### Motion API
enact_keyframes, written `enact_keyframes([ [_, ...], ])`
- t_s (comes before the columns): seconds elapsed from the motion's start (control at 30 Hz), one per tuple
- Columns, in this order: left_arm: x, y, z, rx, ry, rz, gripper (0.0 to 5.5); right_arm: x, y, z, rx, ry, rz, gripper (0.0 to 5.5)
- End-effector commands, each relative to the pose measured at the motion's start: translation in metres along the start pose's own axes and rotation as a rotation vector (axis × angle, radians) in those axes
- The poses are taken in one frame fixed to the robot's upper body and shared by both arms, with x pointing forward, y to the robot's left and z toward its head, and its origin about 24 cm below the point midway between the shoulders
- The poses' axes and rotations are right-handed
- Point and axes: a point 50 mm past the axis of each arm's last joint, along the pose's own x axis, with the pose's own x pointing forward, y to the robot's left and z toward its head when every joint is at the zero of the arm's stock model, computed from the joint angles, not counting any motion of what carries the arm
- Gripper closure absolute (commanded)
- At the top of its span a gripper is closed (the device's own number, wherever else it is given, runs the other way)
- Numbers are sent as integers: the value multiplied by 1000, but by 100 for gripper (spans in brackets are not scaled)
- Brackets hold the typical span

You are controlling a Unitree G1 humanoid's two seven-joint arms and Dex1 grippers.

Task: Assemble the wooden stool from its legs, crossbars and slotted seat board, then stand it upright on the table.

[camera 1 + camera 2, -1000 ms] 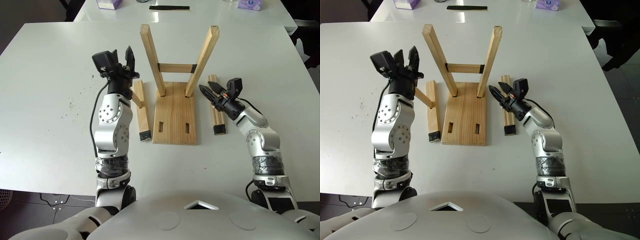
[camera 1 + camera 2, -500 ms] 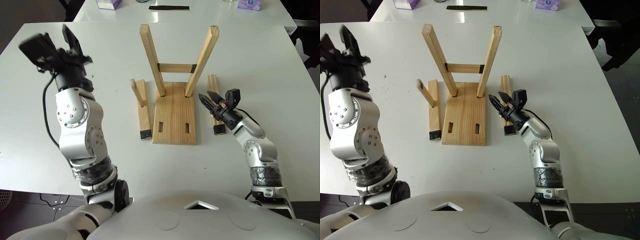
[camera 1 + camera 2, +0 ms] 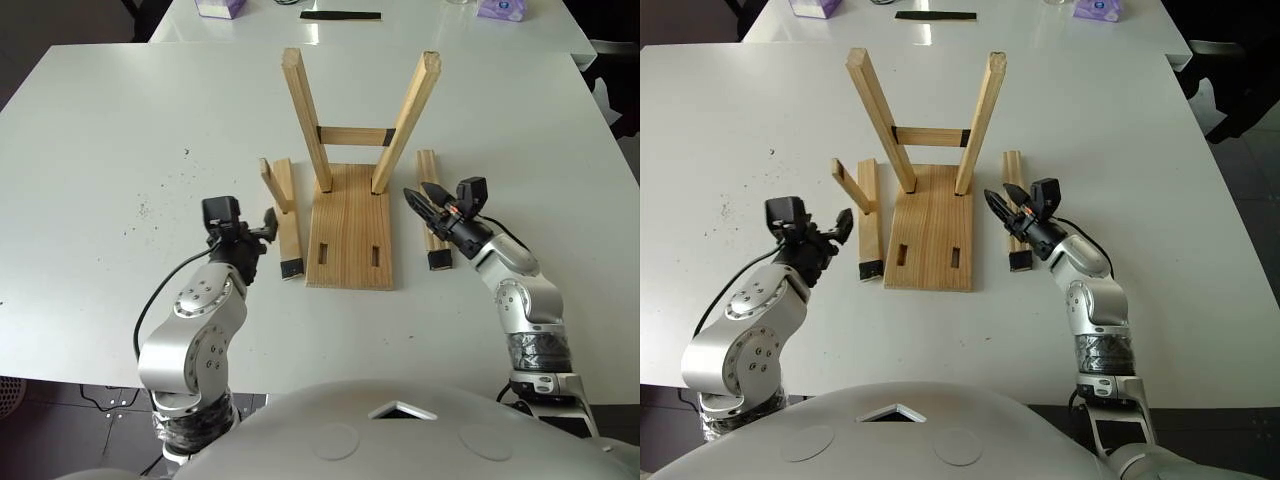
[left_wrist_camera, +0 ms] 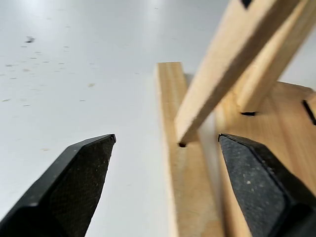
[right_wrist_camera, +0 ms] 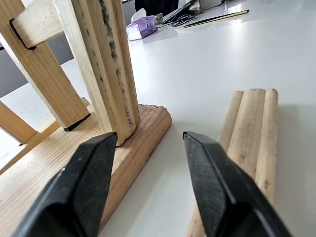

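White bench (image 3: 120, 130) with dark specks (image 3: 140, 210) toward its left side. Second white table (image 3: 420, 30) behind carries two purple boxes (image 3: 219, 8) and one black strip (image 3: 340, 16).

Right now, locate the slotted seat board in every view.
Left eye view: seat board at table centre, between loose leg pieces.
Right eye view: seat board, centre too.
Left wrist view: seat board beyond the flat loose piece.
Right wrist view: seat board beneath the upright legs.
Landmark: upright legs slotted into it.

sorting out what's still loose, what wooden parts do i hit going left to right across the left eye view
loose leg piece with an angled stub → seat board carrying the upright legs → loose ridged piece
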Motion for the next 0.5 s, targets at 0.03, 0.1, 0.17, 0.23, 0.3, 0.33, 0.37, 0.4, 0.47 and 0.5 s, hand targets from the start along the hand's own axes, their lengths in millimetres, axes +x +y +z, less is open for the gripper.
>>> enact_keyframes([
  [0.03,8,-6,-11,17,120,-58,166,4,1,-2,-9,18,12,304],
  [0.1,10,-5,-14,32,152,-48,166,5,0,-2,-10,18,10,304],
  [0.17,11,-2,-16,47,176,-27,166,5,-1,-2,-8,12,1,304],
  [0.23,12,0,-16,50,186,-8,166,5,-2,-3,-15,13,-6,304],
  [0.3,12,2,-16,58,195,1,166,3,-5,-5,-14,14,-23,304],
  [0.33,12,2,-17,61,201,3,166,3,-6,-5,-14,13,-29,304],
  [0.37,12,3,-17,63,209,5,166,2,-6,-6,-13,12,-31,304],
  [0.4,12,4,-18,67,218,3,166,2,-6,-6,-12,11,-33,304],
  [0.47,12,5,-21,81,249,1,166,2,-6,-7,-7,8,-37,304],
  [0.5,12,5,-22,93,264,3,166,2,-6,-8,-5,7,-38,304],
])
